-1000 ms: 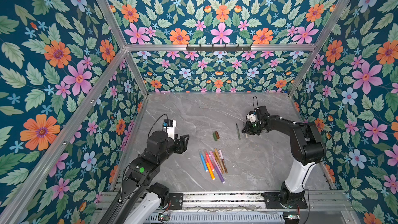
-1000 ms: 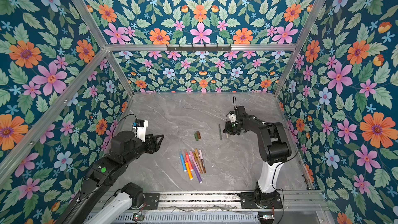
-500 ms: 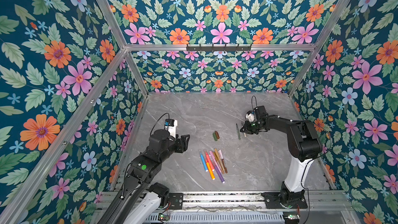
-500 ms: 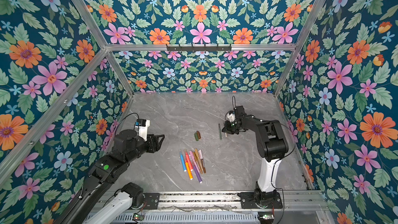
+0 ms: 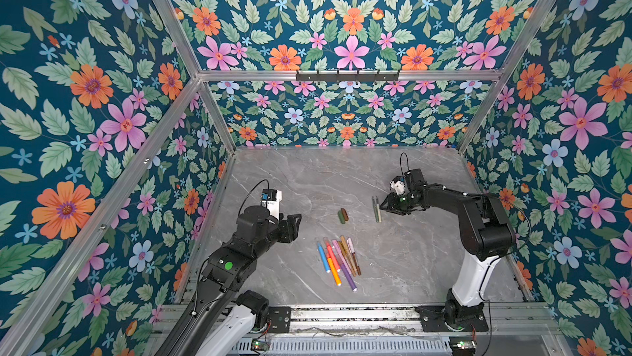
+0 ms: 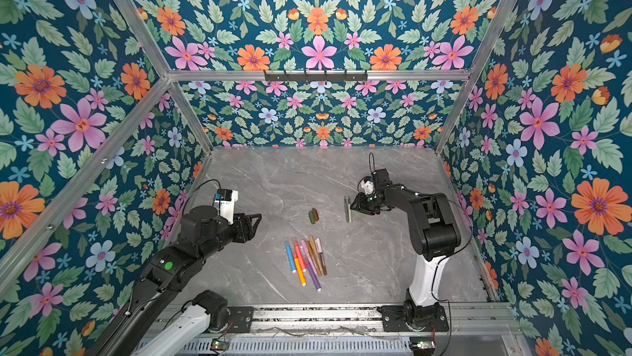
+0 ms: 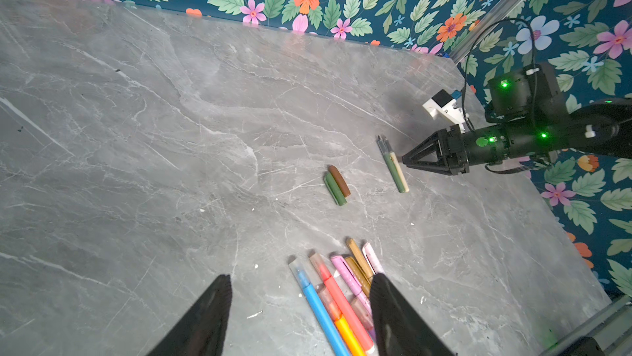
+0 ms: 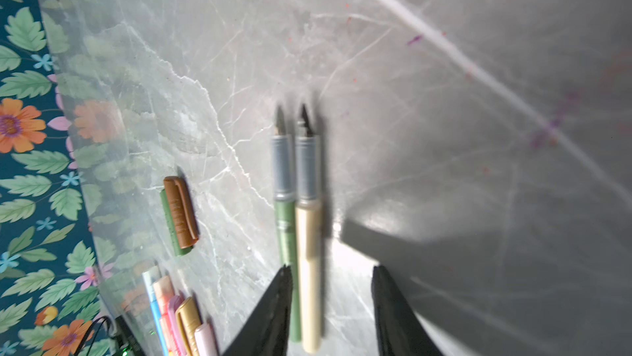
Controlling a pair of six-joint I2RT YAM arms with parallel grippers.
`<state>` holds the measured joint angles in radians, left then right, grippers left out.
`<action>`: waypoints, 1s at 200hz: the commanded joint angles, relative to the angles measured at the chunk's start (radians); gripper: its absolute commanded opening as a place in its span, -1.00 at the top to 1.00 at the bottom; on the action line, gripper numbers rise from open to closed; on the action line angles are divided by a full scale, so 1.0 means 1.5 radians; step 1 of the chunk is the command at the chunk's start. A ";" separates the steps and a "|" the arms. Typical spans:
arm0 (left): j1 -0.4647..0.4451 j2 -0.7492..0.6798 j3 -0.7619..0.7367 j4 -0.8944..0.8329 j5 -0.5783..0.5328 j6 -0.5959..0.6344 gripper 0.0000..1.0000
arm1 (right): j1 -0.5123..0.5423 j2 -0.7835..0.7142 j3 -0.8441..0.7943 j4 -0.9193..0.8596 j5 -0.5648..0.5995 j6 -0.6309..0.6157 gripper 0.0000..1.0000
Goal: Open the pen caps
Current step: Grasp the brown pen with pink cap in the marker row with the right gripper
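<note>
a short brown plastic pen cap [image 7: 339, 179] and a short olive green plastic pen cap [image 7: 334, 193] are found off their pens, lying side by side and touching, mid-tabletop. a green-barrelled pen [image 8: 287, 231] and a cream-barrelled pen [image 8: 307, 234], both uncapped, are laid parallel and touching on the grey marbled tabletop [image 5: 410, 268], nibs bare. the right tool [image 8: 331, 267] is seen released: jaws apart, the cream barrel's end lying loose between them, nothing clamped. the left tool [image 7: 300, 279] is likewise spread and empty, held high to the left of the near bundle of capped coloured pens [image 5: 338, 260].

step judged: set-down of the second opened pen; several caps are still on. the next move is judged to call for one pen to be singled out of the tight bundle, with barrel and cap gripped separately and pulled apart along the axis.
</note>
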<state>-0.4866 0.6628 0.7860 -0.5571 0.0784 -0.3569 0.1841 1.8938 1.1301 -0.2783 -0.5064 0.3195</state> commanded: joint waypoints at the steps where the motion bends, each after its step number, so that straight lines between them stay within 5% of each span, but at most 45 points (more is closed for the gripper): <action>1: 0.001 -0.002 0.000 0.008 0.002 0.008 -0.33 | -0.001 -0.014 0.003 -0.023 0.008 -0.004 0.20; 70: 0.000 -0.025 -0.001 0.008 -0.022 0.005 -0.33 | 0.023 -0.233 -0.099 -0.069 0.033 0.038 0.20; 88: 0.000 -0.032 -0.002 0.010 -0.039 -0.004 -0.33 | 0.090 -0.302 -0.141 -0.102 0.082 0.045 0.19; 150: 0.001 -0.064 0.079 -0.083 -0.002 0.004 -0.34 | 0.502 -0.390 -0.219 -0.144 0.293 0.182 0.19; 200: -0.001 -0.131 0.007 -0.042 0.007 -0.016 -0.28 | 0.583 -0.291 -0.225 -0.119 0.347 0.251 0.32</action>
<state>-0.4866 0.4915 0.8040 -0.6384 0.1020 -0.3645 1.0435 1.4071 0.7910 -0.4679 -0.0662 0.6254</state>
